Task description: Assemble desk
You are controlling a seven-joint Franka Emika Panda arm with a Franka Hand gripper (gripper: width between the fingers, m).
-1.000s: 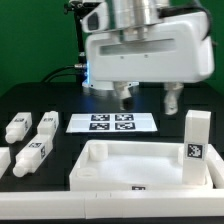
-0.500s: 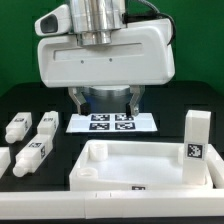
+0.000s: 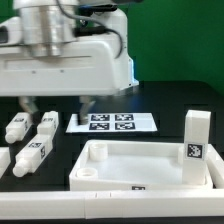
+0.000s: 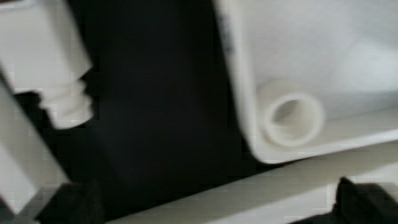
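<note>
Two-finger gripper (image 3: 56,104): it hangs over the far left part of the black table (image 3: 170,105). The jaws are spread fully wide, with nothing between them and nothing held. Both fingertips are clear of every part. The large white plastic rectangular tray-like desk top (image 3: 100,150) lies flat at the near centre of the table, open side up, with its raised rim all round. In the wrist view one corner of it shows a round socket (image 4: 285,112), unfilled. Short white block legs (image 3: 45,124) bearing black-and-white square tags lie on their sides in a loose group at the exterior view's left, apart from the desk top. The leftmost is cut off by the frame edge. One taller white block (image 3: 196,130), tagged, stands upright at the desk top's near right corner; whether it is seated in a socket cannot be told. The marker board (image 3: 113,122) lies flat just beyond the desk top's far rim, with the gripper at its left end.
</note>
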